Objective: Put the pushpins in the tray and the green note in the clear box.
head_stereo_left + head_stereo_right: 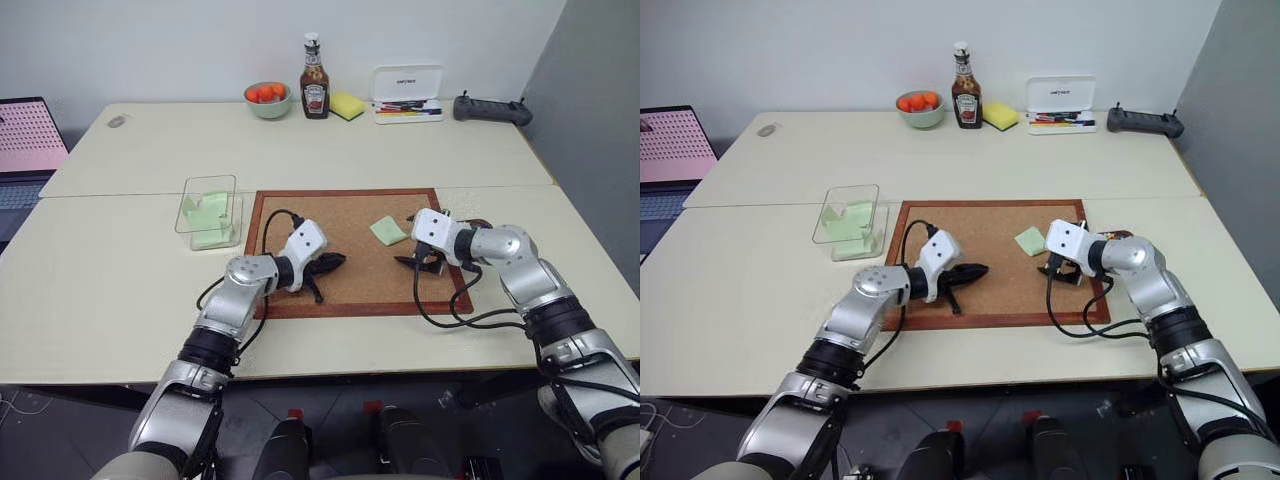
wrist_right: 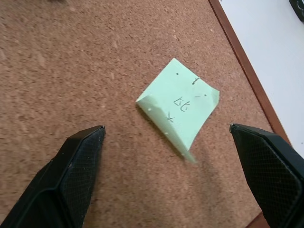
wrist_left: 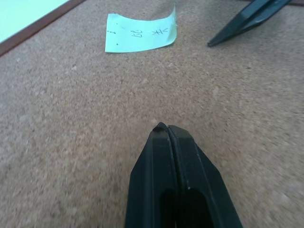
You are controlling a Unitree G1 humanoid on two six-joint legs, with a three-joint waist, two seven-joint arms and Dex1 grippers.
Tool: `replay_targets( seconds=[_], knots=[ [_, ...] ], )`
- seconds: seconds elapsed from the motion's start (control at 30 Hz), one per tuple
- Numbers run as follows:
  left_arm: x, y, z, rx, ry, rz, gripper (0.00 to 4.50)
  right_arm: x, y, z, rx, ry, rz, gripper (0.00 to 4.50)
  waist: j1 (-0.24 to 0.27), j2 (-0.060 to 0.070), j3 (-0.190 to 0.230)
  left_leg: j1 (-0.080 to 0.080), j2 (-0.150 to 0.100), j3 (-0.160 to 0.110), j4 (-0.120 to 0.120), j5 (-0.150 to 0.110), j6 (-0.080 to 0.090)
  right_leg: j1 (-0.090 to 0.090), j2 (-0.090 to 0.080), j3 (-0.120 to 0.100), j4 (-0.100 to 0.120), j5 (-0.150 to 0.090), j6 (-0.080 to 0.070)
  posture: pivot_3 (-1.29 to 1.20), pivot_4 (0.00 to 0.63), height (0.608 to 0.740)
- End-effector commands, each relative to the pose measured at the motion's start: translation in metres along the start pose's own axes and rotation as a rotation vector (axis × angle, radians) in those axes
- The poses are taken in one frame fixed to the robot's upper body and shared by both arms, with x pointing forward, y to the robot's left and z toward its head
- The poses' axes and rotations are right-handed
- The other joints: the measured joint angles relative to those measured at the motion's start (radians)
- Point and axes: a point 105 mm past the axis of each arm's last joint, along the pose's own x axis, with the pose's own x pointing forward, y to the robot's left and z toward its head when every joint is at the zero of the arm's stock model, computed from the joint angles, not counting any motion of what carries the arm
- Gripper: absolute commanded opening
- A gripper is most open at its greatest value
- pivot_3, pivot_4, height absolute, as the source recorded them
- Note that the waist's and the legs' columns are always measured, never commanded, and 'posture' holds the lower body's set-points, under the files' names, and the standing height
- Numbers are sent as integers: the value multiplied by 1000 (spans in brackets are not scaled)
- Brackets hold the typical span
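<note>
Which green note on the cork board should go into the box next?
Find the wood-framed cork board mid-table. On its right half, just ahead of the open right gripper, lies a loose green note with handwriting and one edge curled up; the other green notes sit in the clear box.

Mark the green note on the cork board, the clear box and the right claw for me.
green note (image 2: 180, 104), right wrist view, middle of the paper.
clear box (image 1: 236, 200), left eye view, its right wall.
right claw (image 2: 166, 166), right wrist view, midway between its open fingertips.
</note>
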Motion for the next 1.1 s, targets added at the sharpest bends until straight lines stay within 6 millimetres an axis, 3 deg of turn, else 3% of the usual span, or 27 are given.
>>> replay_targets(
  seconds=[0.03,0.27,0.53,0.67,1.1],
  knots=[
    [-23,8,17,43,-30,27,0,4,-8,10,-39,-18,13,4087,-3,0,0,0,0,0,0,0,0,0,0,0,0,0,0,0,150,740],
    [-46,9,4,11,17,60,0,11,-7,6,-50,18,83,2502,-4,0,0,0,0,0,0,0,0,0,0,0,0,0,0,0,150,740],
    [-52,6,7,-66,-20,62,0,12,-7,8,-77,14,101,767,-1,0,0,0,0,0,0,0,0,0,0,0,-1,0,0,0,150,740],
    [-52,10,17,-114,-71,80,580,10,-8,11,-99,-3,93,39,0,0,0,0,0,0,0,0,0,0,0,0,0,0,0,0,150,740],
    [-45,28,44,-264,-225,155,3002,0,-20,29,-240,-83,-2,0,2,0,1,0,0,0,0,0,0,0,-1,0,-1,0,0,0,150,740]
  ],
)
